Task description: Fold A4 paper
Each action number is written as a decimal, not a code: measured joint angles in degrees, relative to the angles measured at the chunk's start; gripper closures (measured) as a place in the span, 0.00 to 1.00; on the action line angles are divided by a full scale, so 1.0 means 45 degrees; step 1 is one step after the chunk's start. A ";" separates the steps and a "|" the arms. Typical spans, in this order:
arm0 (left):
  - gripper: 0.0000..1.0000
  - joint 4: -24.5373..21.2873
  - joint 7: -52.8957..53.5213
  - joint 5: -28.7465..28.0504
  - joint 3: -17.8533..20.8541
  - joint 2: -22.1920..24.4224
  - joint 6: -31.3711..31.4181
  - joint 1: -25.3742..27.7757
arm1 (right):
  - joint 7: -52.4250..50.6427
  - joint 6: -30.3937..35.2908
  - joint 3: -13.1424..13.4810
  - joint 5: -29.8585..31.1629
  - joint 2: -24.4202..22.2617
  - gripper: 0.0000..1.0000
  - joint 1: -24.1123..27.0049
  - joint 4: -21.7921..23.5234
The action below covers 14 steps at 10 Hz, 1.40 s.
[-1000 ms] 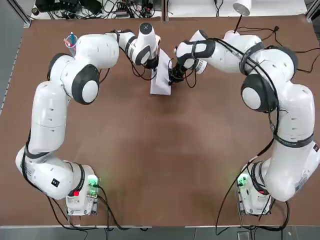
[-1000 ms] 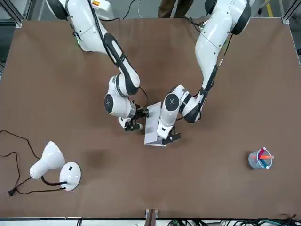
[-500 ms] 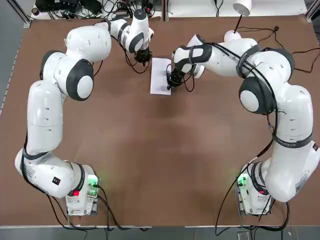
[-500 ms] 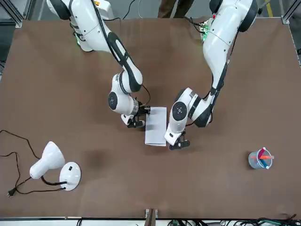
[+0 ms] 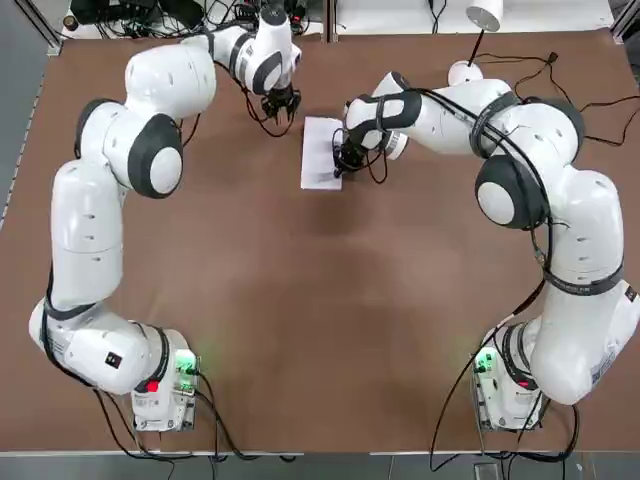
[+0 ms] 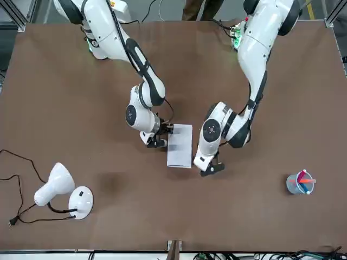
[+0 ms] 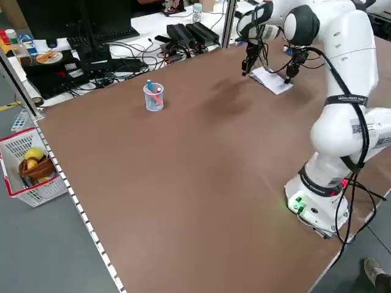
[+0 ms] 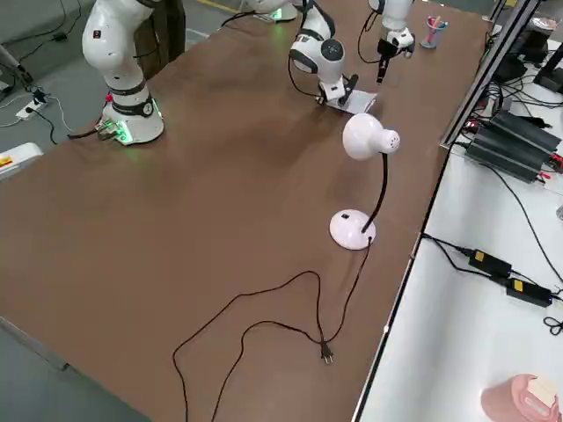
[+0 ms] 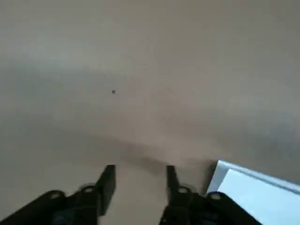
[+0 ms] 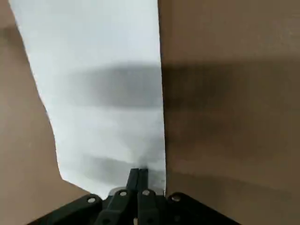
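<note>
Top view: folded paper (image 5: 322, 152) flat on the table (image 5: 320, 300), a narrow strip at the far middle. Right tool (image 5: 341, 166) down on its near right corner; left tool (image 5: 283, 108) just off the far left corner, apart from the sheet.

Front view: same layout mirrored, with a lamp (image 6: 60, 190) and a cup (image 6: 299, 183) well apart.

Left wrist view: left tool (image 9: 137, 177) spread, nothing between the fingers, paper corner (image 9: 255, 194) just beside.

Right wrist view: right tool (image 10: 138, 178) pressed together, tips on the paper's (image 10: 98, 93) edge near a corner.

Likely step: pressing the crease. Best done sliding along the folded edge with light, steady downward pressure, without dragging the sheet sideways.
</note>
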<state>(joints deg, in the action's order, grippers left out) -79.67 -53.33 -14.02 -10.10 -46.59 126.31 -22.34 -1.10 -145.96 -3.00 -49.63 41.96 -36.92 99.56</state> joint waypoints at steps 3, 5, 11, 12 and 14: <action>0.01 0.0374 -0.0117 0.0371 -0.0118 0.0267 0.0004 0.0788 | 0.0000 -0.0093 0.0083 -0.0016 0.0043 0.99 0.0046 -0.0345; 0.00 0.0423 -0.0095 0.0924 -0.0168 0.0594 0.0004 0.1050 | 0.0000 -0.0149 0.0100 -0.0018 0.0202 0.99 0.0049 -0.0651; 0.00 0.0550 -0.0002 0.1532 -0.0198 0.0963 0.0013 0.1946 | -0.0003 -0.0412 0.0221 -0.0022 0.0901 0.99 0.0276 -0.1567; 0.00 0.0569 0.0263 0.1536 -0.0423 0.1002 0.0013 0.2398 | -0.0006 -0.0412 0.0226 -0.0022 0.1007 0.99 0.0360 -0.1768; 0.00 0.0607 0.1694 0.1527 -0.1703 0.1043 0.0013 0.4316 | -0.0006 -0.0412 0.0232 -0.0022 0.1330 0.99 0.0412 -0.2268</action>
<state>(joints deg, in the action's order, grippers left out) -76.94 -45.71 -7.15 -17.76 -41.90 126.37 -2.92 -1.12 -147.82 -1.96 -49.72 47.95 -35.07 89.35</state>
